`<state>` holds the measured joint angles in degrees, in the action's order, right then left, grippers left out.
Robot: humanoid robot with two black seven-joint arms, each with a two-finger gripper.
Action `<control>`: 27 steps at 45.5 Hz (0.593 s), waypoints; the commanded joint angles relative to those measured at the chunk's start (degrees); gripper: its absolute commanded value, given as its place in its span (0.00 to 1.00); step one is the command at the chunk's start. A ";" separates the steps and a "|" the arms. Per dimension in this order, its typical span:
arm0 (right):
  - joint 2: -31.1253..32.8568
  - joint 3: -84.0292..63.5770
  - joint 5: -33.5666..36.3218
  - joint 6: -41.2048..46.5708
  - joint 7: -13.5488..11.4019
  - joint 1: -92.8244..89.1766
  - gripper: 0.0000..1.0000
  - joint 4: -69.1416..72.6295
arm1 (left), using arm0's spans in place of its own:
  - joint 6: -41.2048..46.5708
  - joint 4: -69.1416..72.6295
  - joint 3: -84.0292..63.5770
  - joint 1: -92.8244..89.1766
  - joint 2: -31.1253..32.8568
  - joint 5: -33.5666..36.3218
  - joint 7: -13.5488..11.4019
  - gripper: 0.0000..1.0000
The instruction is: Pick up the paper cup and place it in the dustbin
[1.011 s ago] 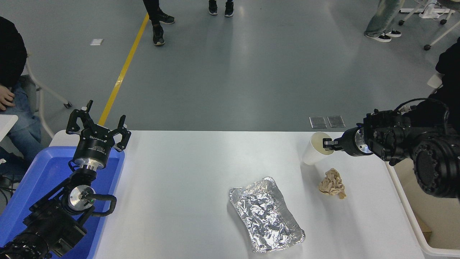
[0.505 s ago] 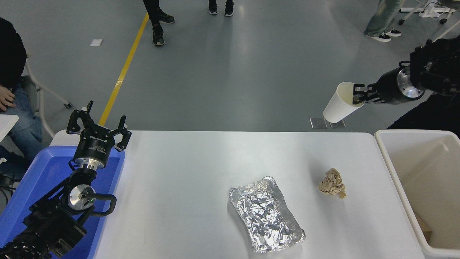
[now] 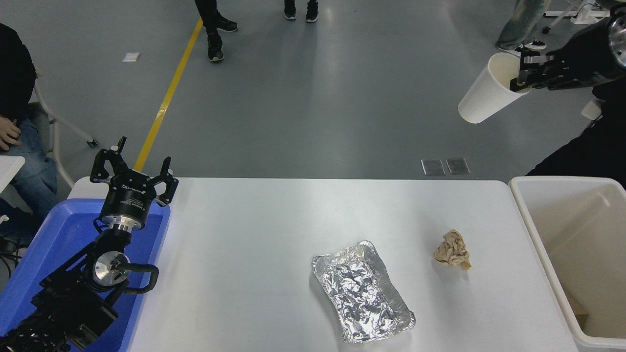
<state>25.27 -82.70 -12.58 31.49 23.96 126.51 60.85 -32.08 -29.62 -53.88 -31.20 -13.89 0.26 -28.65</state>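
Head view: right end effector (image 3: 519, 78) pinches paper cup (image 3: 489, 90) rim; cup tilted, mouth upper-right, base lower-left.

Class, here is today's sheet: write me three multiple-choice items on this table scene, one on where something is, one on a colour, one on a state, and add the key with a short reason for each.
1. Where is the paper cup?
A. standing on the table
B. held in the air by the right gripper
C. inside the foil tray

2. What colour is the tub under the parked left arm?
A. blue
B. green
C. red

3. In what state is the left gripper?
A. shut on a cup
B. shut on the paper ball
C. open and holding nothing

Key:
1 B, the cup hangs tilted at the upper right, pinched at its rim, above and beyond the dustbin.
2 A, its rim and floor are plainly blue.
3 C, its black fingers are spread with nothing between them, while the crumpled paper ball lies apart on the table.
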 commanded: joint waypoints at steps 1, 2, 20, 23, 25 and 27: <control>0.39 -0.27 -0.60 -0.03 -0.14 0.76 0.00 1.03 | 0.00 0.00 0.00 0.00 0.00 0.00 0.00 0.98; 0.39 -0.27 -0.60 -0.20 -0.23 0.50 0.00 0.85 | 0.00 0.00 -0.09 0.09 0.00 0.00 0.00 0.98; 5.22 -4.76 4.05 -4.16 -0.75 -22.51 0.00 -22.16 | 0.00 0.00 -0.09 0.09 0.00 0.00 0.00 0.98; 6.19 -4.58 6.77 -4.42 -0.75 -29.10 0.00 -28.13 | 0.00 0.00 -0.09 0.09 0.00 0.00 0.00 0.98; 6.54 -4.58 9.06 -5.30 -0.84 -34.03 0.00 -32.71 | 0.00 0.00 -0.09 0.09 0.00 0.00 0.00 0.98; 7.33 -4.58 10.99 -6.53 -0.93 -38.15 0.00 -36.22 | 0.00 0.00 -0.09 0.09 0.00 0.00 0.00 0.98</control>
<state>28.91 -86.71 -8.88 27.88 23.26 107.70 43.08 -32.08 -29.66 -53.96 -31.11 -13.86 0.28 -28.65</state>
